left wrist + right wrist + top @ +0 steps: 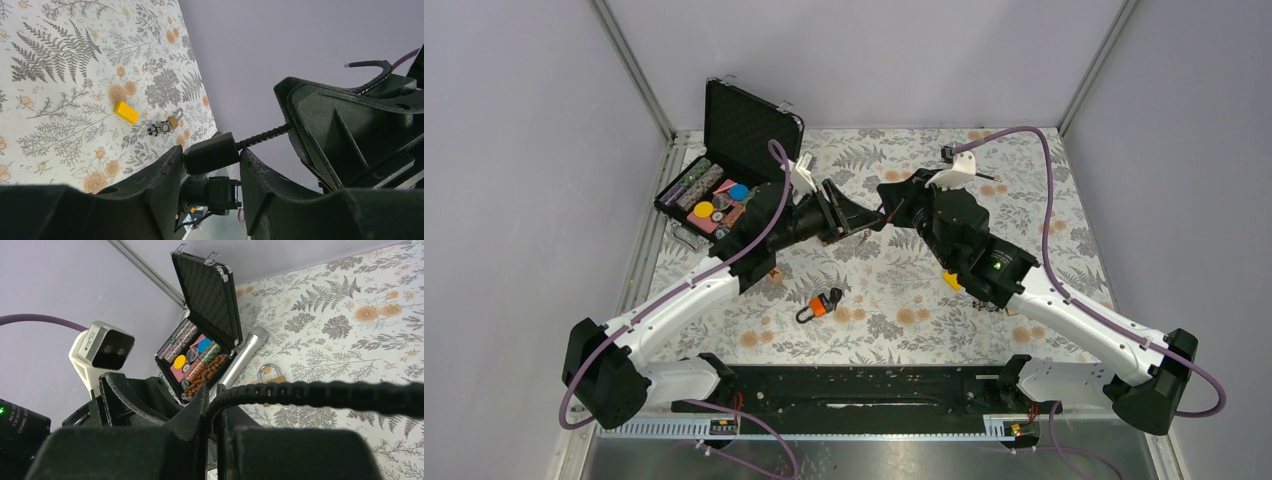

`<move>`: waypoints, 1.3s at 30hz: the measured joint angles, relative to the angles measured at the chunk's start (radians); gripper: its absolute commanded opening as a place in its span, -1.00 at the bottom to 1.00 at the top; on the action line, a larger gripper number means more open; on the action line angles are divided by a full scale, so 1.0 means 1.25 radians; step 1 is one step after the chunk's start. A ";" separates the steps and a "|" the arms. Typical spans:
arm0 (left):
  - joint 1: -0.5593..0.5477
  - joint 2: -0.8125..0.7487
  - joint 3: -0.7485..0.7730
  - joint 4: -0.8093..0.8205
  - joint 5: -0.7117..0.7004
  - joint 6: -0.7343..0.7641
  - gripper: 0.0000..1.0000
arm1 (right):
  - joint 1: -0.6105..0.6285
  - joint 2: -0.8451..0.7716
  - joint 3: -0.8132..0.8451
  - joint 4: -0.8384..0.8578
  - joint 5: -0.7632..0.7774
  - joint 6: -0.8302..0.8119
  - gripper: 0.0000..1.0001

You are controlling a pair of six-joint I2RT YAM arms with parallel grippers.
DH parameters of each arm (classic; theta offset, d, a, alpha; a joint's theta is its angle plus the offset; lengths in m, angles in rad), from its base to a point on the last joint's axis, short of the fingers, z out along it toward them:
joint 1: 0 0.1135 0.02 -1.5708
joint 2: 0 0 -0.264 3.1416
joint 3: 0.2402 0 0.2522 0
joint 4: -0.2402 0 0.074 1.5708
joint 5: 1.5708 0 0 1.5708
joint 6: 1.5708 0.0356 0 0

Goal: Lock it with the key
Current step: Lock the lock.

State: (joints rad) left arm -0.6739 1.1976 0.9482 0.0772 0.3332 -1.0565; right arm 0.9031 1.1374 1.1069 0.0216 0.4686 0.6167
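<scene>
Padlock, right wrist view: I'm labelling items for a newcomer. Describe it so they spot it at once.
Start at the open black case of coloured chips. A silver microphone lies along its near side, and beside that, on the floral cloth, sits the padlock, half hidden by the black ribbed cable: brass body, steel shackle.

Lab cell: grey panels [514, 150], aluminium frame [634, 70]

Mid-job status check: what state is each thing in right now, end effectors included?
Left end effector: shut on the lock body.
Right end effector: shut on the ribbed cable.
Ribbed cable: runs from the lock body, held off the table.
Case: open, lid upright.
Padlock: lying flat on the table; shackle state unclear.
</scene>
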 measured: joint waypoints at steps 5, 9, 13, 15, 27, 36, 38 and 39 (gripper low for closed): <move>0.005 0.003 0.000 0.001 0.012 -0.010 -1.00 | 0.000 0.001 0.000 0.000 0.000 0.000 -0.97; 0.006 0.003 -0.005 0.007 0.013 -0.015 -1.00 | 0.000 0.001 0.000 -0.001 0.000 0.000 -0.98; 0.009 -0.007 -0.028 0.035 0.012 -0.032 -1.00 | 0.000 0.001 0.000 -0.003 -0.001 0.006 -0.99; 0.012 -0.020 -0.046 0.049 0.011 -0.042 -1.00 | 0.000 0.001 0.000 -0.008 -0.006 0.015 -1.00; 0.019 -0.052 -0.101 0.108 0.012 -0.078 -0.89 | 0.002 0.000 -0.001 -0.011 -0.023 0.056 -1.00; 0.026 -0.024 -0.101 0.131 0.051 -0.069 0.25 | 0.002 0.002 -0.001 -0.014 -0.043 0.055 -1.00; 0.027 -0.021 -0.101 0.131 0.052 -0.069 0.24 | 0.002 0.004 -0.001 -0.015 -0.043 0.054 -1.00; 0.027 -0.020 -0.101 0.132 0.052 -0.070 0.23 | 0.002 0.004 -0.001 -0.015 -0.043 0.053 -1.00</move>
State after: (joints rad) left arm -0.6403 1.1721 0.8219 0.2417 0.3988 -1.1439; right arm 0.9058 1.1427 1.1061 0.0029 0.4152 0.6834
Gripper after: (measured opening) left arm 0.622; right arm 0.065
